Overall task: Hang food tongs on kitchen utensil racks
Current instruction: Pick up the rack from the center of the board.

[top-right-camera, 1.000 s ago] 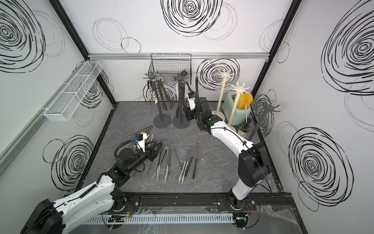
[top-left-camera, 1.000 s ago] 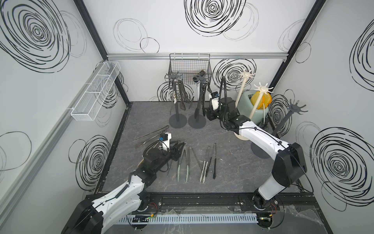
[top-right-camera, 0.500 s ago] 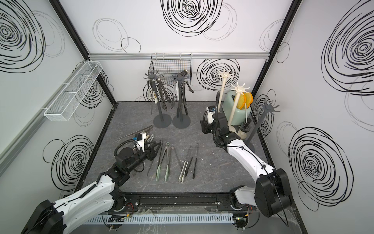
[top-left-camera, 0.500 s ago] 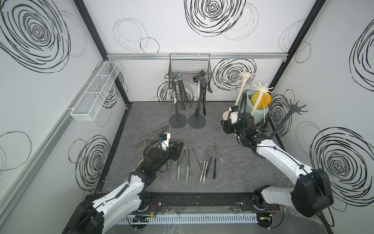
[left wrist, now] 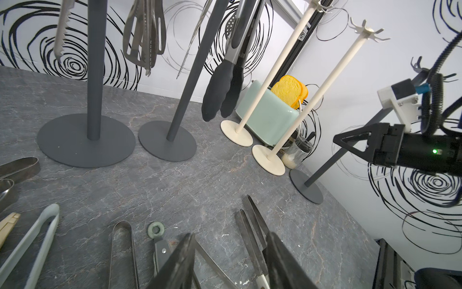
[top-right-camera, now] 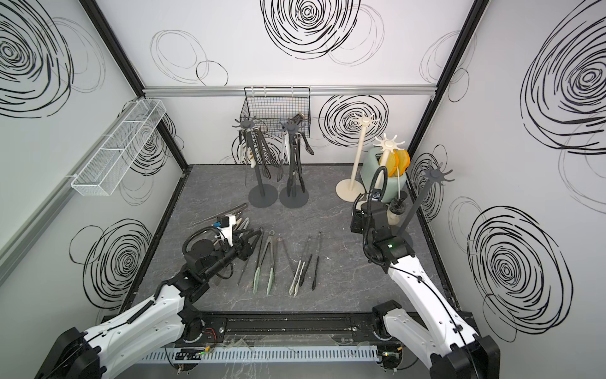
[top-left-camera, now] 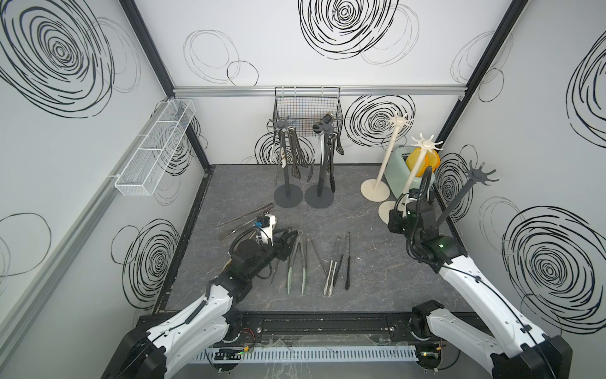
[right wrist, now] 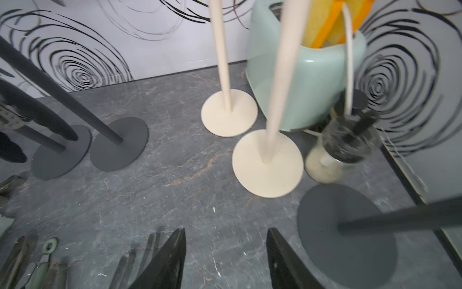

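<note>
The left gripper (left wrist: 230,235) is held nearly level, well above the tongs (top-left-camera: 297,246) lying in a row on the table (top-left-camera: 377,269), jaws apart and clamping nothing, seemingly lined up to take one. The right gripper (right wrist: 227,231), also spread and empty, sits near the bare cream racks (top-left-camera: 374,195), probably because the two dark racks (top-left-camera: 288,200) at the back already carry tongs and free hooks are here.

The right wrist view is smeared, so the jar (right wrist: 342,147) and the tongs (right wrist: 41,271) along its edge lose their outlines. In the left wrist view the dark racks (left wrist: 96,75) run off the frame before their hooks. In both top views the right arm (top-left-camera: 426,226) covers the leaning rack (top-left-camera: 457,201) at its base.
</note>
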